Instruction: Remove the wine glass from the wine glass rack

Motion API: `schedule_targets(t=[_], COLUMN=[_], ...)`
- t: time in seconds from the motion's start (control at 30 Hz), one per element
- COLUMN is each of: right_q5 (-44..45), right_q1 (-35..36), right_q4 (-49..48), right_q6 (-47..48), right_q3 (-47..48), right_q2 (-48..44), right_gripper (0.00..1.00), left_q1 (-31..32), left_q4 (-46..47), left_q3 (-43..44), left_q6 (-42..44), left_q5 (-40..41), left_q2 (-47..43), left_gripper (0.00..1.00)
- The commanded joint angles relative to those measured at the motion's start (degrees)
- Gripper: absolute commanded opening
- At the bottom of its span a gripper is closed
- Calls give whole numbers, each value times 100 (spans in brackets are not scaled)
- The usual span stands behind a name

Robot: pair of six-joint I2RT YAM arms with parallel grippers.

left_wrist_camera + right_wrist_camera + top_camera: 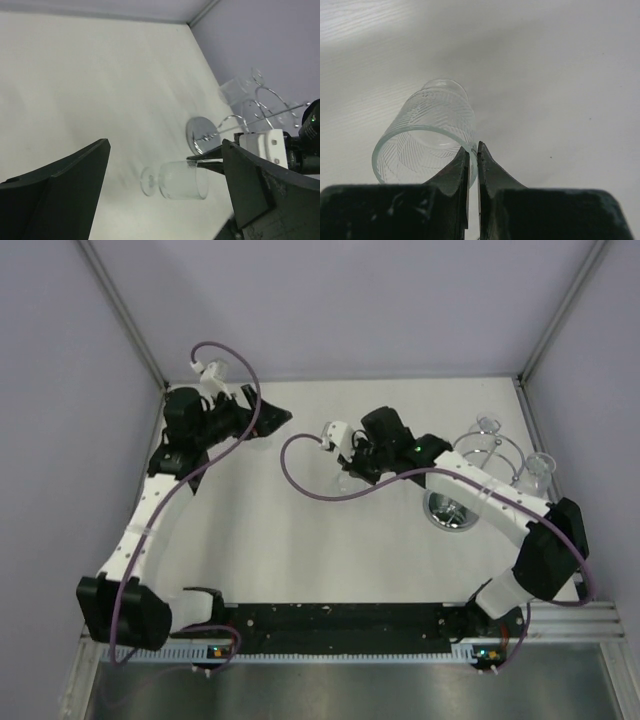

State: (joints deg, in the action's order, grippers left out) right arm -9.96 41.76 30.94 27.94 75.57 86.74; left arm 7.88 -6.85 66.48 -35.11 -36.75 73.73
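Note:
My right gripper [352, 470] is shut on the rim of a clear patterned wine glass [345, 480], one finger inside the bowl and one outside [473, 150]. The glass [427, 135] is upright, foot pointing down, low over the white table, left of the wine glass rack. It also shows in the left wrist view [182, 180]. The chrome wine glass rack [497, 455] with its mirror disc base [448, 510] stands at the right. My left gripper [264, 420] is open and empty at the back left [165, 145].
Two more clear glasses [487, 427] [540, 468] hang on the rack's arms. The rack also shows in the left wrist view [260, 107]. Grey walls close the back and sides. A black strip [340, 618] runs along the near edge.

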Motion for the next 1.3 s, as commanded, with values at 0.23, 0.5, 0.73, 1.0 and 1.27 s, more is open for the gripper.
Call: schedule_targets(t=[0.23, 0.5, 0.73, 1.0, 1.27], right_q5=[-736, -586, -481, -481, -419], right_q1=[60, 131, 131, 140, -62], right_q4=[1045, 1318, 1450, 1582, 1906], right_q6=[1282, 1828, 1846, 1793, 1671], right_q3=[590, 687, 819, 898, 959], right_q2=[484, 818, 1125, 1240, 267], right_gripper=[0, 0, 0, 33, 51], left_q1=[-50, -50, -50, -50, -32], left_q4=[-985, -905, -1090, -1556, -1828], left_q3=[-301, -452, -223, 102, 137], left_q6=[2921, 3633, 3863, 3819, 3941], left_q5=[2393, 1400, 1248, 1592, 804], left_q2=[-1246, -1845, -1819, -1415, -1020], left_gripper=[98, 95, 93, 89, 82])
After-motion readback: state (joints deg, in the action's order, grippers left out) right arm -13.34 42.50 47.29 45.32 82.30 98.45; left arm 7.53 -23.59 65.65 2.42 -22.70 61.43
